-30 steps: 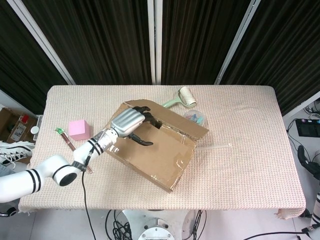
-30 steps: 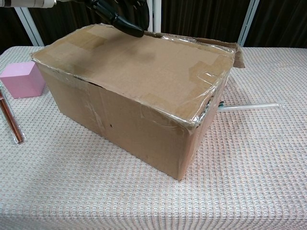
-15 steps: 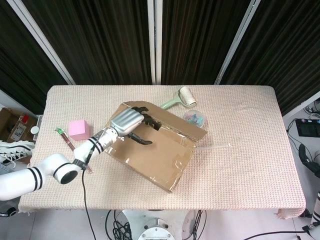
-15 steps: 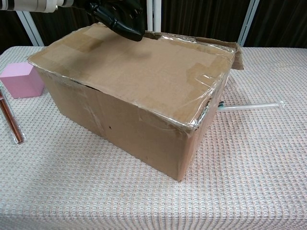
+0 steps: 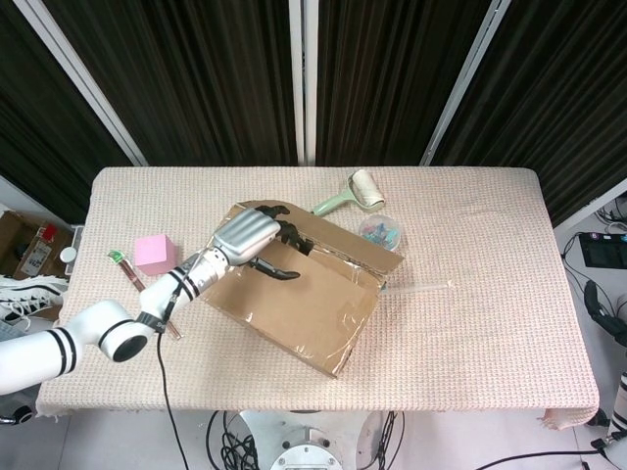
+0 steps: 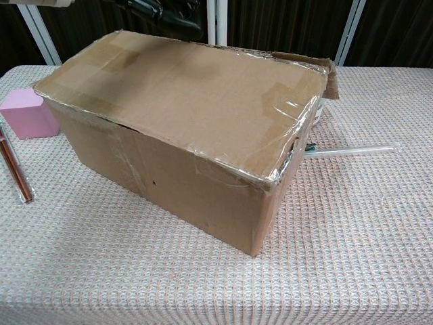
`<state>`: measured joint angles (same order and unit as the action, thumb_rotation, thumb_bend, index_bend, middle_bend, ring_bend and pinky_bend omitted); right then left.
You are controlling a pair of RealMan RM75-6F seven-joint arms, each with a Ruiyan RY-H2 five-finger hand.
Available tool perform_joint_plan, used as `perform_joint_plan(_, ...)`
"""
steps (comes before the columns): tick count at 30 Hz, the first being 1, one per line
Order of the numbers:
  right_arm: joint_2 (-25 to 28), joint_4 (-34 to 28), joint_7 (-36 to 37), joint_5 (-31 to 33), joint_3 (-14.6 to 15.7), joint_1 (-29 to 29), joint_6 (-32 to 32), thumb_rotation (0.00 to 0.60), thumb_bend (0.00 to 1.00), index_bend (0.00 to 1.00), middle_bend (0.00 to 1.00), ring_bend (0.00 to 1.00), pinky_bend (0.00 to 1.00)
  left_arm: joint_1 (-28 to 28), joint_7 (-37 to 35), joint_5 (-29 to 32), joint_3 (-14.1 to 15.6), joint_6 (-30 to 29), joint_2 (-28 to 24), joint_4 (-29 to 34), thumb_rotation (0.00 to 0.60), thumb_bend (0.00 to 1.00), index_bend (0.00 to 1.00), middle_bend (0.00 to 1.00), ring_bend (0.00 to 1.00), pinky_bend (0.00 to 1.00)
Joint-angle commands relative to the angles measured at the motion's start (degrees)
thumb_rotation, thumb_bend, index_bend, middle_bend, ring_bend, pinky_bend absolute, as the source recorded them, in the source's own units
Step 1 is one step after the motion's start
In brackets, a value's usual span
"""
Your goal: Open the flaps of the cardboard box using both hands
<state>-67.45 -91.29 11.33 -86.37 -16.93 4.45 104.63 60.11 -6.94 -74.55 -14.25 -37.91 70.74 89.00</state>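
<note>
The taped cardboard box point(image 5: 304, 304) lies slantwise at mid-table and fills the chest view point(image 6: 176, 156). My left hand point(image 5: 250, 238) is over the box's far left part. Its dark fingers point(image 5: 291, 238) reach into the gap between the two long flaps, and the thumb lies on top of the near flap point(image 6: 183, 88), gripping that flap's edge. In the chest view only the dark fingers point(image 6: 166, 10) show, at the top edge. The near flap is lifted slightly at its far edge. The far flap point(image 5: 353, 240) stands tilted up. My right hand appears only at the right edge of the head view.
A pink cube point(image 5: 155, 253) point(image 6: 27, 112) and a thin red stick point(image 5: 132, 274) point(image 6: 15, 169) lie left of the box. Behind the box are a lint roller point(image 5: 361, 190) and a clear dish point(image 5: 382, 231). A clear rod point(image 6: 352, 150) lies to its right.
The left hand has barely moved. The box has shifted slightly left in the chest view.
</note>
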Motion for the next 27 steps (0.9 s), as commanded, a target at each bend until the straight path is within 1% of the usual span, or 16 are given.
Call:
perform_joint_plan(1, -0.04, -0.01, -0.07, -0.01, -0.03, 0.06, -0.13, 0.600, 0.23, 0.00, 0.00, 0.00, 0.00, -0.71, -1.34, -0.98, -0.69, -1.56, -1.80, 1.96, 0.194, 0.09, 0.34, 0.53, 0.13, 0.23)
perform_joint_plan(5, -0.26, 0.04, -0.09, -0.09, 0.00, 0.25, -0.48, 0.600, 0.23, 0.00, 0.00, 0.00, 0.00, -1.40, -2.13, -1.70, -0.79, -2.23, -4.67, 4.91, 0.190, 0.09, 0.33, 0.55, 0.14, 0.23)
perform_joint_plan(8, -0.40, -0.01, -0.11, -0.31, 0.05, 0.34, -0.55, 0.600, 0.23, 0.00, 0.00, 0.00, 0.00, -2.29, -2.56, -1.86, -0.60, -2.65, -7.17, 7.39, 0.173, 0.09, 0.33, 0.58, 0.16, 0.23)
perform_joint_plan(11, -0.47, -0.16, -0.31, -0.65, 0.09, 0.43, -0.51, 0.600, 0.23, 0.00, 0.00, 0.00, 0.00, -3.61, -2.87, -2.15, -0.20, -3.54, -9.77, 9.86, 0.172, 0.09, 0.33, 0.61, 0.17, 0.23)
perform_joint_plan(20, -0.83, -0.57, -1.70, -1.53, 0.45, 0.79, -0.83, 0.600, 0.23, 0.00, 0.00, 0.00, 0.00, -8.85, -5.05, -5.46, 0.15, -9.63, -17.99, 16.80, 0.164, 0.09, 0.31, 0.64, 0.18, 0.23)
perform_joint_plan(24, -1.12, -1.03, -2.63, -2.05, 0.57, 1.22, -1.16, 0.600, 0.23, 0.00, 0.00, 0.00, 0.00, -11.36, -6.25, -7.82, 0.99, -11.91, -21.43, 19.60, 0.163, 0.09, 0.31, 0.64, 0.18, 0.23)
perform_joint_plan(27, -1.27, -1.48, -3.35, -2.57, 0.59, 1.48, -1.14, 0.600, 0.23, 0.00, 0.00, 0.00, 0.00, -13.59, -7.33, -10.86, 2.46, -13.80, -23.55, 20.99, 0.162, 0.09, 0.31, 0.65, 0.19, 0.23)
